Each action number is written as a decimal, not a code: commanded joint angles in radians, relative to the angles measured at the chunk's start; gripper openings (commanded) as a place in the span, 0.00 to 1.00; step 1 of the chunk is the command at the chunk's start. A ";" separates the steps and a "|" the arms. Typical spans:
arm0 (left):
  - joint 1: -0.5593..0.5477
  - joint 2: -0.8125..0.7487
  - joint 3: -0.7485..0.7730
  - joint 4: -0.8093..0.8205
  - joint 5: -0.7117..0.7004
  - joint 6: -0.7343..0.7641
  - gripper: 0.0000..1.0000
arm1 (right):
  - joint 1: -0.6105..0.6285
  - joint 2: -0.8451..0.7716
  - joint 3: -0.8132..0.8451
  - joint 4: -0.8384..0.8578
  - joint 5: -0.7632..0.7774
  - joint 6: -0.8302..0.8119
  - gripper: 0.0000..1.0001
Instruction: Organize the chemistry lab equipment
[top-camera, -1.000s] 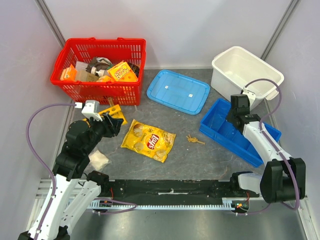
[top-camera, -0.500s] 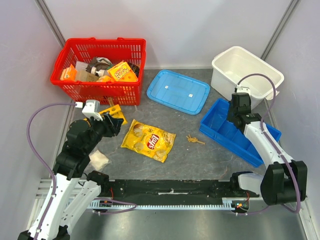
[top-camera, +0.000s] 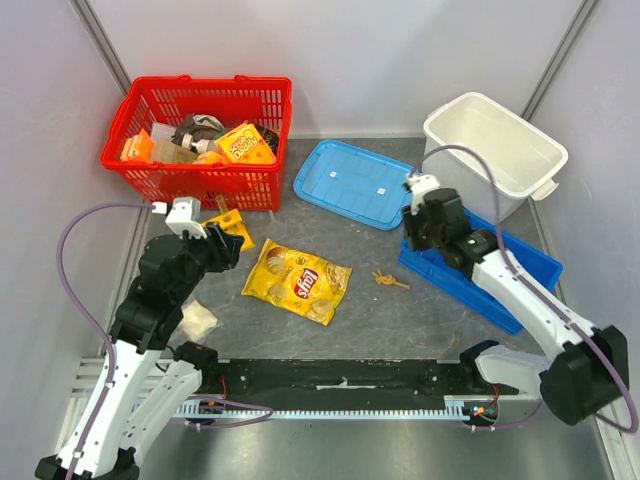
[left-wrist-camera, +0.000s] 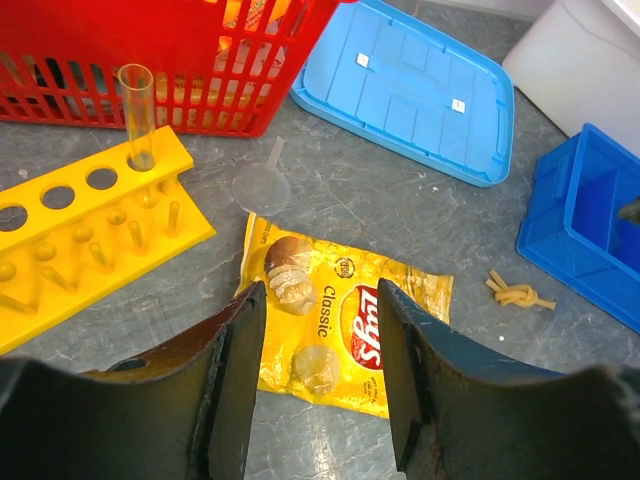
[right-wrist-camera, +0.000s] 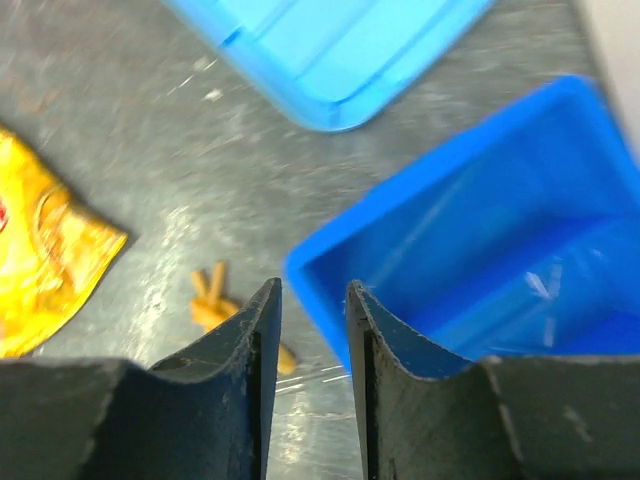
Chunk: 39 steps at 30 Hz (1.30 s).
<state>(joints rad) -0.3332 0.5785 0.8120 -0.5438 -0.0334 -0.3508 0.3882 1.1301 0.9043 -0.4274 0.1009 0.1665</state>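
A yellow test tube rack (left-wrist-camera: 90, 230) lies on the grey table by the red basket, with one clear test tube (left-wrist-camera: 137, 115) standing in its corner hole. The rack also shows in the top view (top-camera: 228, 222). A clear round glass disc (left-wrist-camera: 260, 187) lies beside the rack. My left gripper (left-wrist-camera: 315, 370) is open and empty, hovering over a yellow chips bag (left-wrist-camera: 340, 325); in the top view (top-camera: 225, 250) it sits next to the rack. My right gripper (right-wrist-camera: 312, 300) is open a little and empty, above the left corner of the blue bin (right-wrist-camera: 470, 230).
A red basket (top-camera: 200, 135) of mixed items stands back left. A blue lid (top-camera: 355, 182) lies in the middle back, a white tub (top-camera: 490, 150) back right, and the blue bin (top-camera: 500, 285) on the right. A tan knotted piece (top-camera: 388, 280) and a white wad (top-camera: 197, 320) lie on the table.
My right arm swung left from over the blue bin's far end to its left corner. My left gripper barely moved.
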 joint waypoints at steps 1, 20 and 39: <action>-0.003 -0.020 -0.002 0.036 -0.042 0.004 0.55 | 0.110 0.100 0.039 -0.028 -0.030 -0.030 0.41; -0.001 0.001 0.000 0.042 -0.025 0.007 0.55 | 0.317 0.465 0.058 -0.051 0.056 -0.137 0.51; -0.003 -0.019 0.000 0.045 -0.023 0.007 0.55 | 0.317 0.442 0.220 -0.059 0.028 -0.093 0.22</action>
<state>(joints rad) -0.3332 0.5686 0.8116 -0.5426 -0.0509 -0.3508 0.7078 1.6493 1.0069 -0.4976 0.1177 0.0498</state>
